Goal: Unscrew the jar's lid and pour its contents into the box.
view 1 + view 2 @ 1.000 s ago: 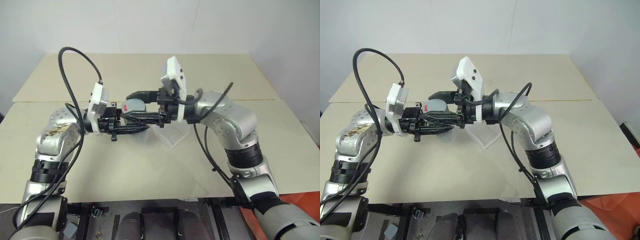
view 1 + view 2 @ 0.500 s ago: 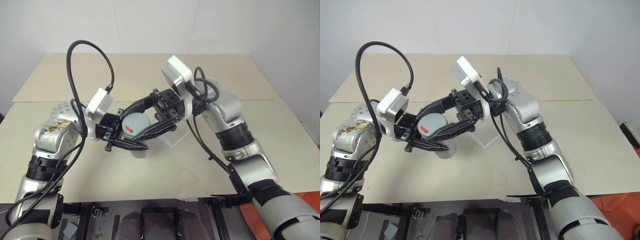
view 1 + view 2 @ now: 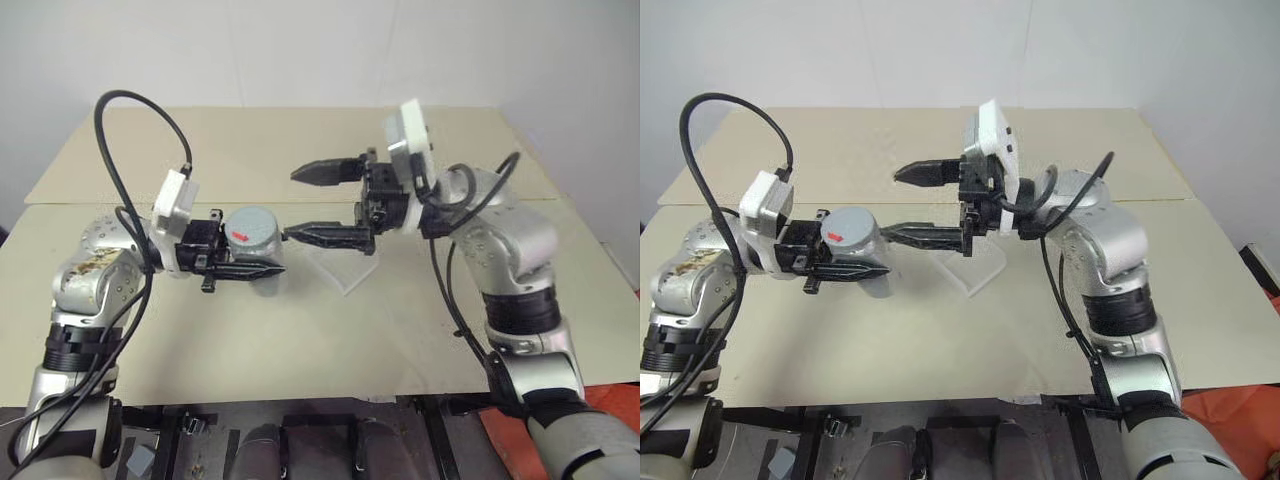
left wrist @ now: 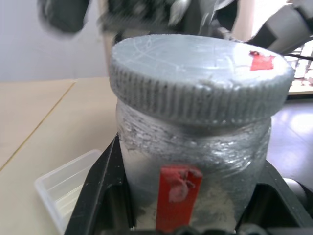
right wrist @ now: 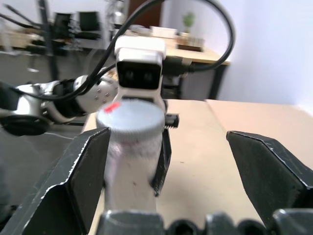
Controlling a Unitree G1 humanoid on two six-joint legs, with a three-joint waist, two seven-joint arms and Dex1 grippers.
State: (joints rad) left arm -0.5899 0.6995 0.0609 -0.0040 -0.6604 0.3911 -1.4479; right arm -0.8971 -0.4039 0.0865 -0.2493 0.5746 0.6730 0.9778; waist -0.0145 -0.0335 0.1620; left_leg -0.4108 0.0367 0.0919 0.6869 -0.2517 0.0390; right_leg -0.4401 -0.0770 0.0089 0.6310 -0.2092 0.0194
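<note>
Now squeezing the jar [image 3: 262, 262] tight in the left pincer [image 3: 252, 262], keeping it steady above the table [image 3: 300, 330] with the lid [image 3: 250, 226] on. Spreading the right pincer [image 3: 322, 204] wide just beside the lid, touching nothing, likely readying another twist. Waiting below that pincer, the box [image 3: 345, 268].

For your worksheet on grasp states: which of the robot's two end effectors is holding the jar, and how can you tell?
The left end effector: its fingers clamp the jar, lid on. The right end effector stands open, gripping nothing.
</note>
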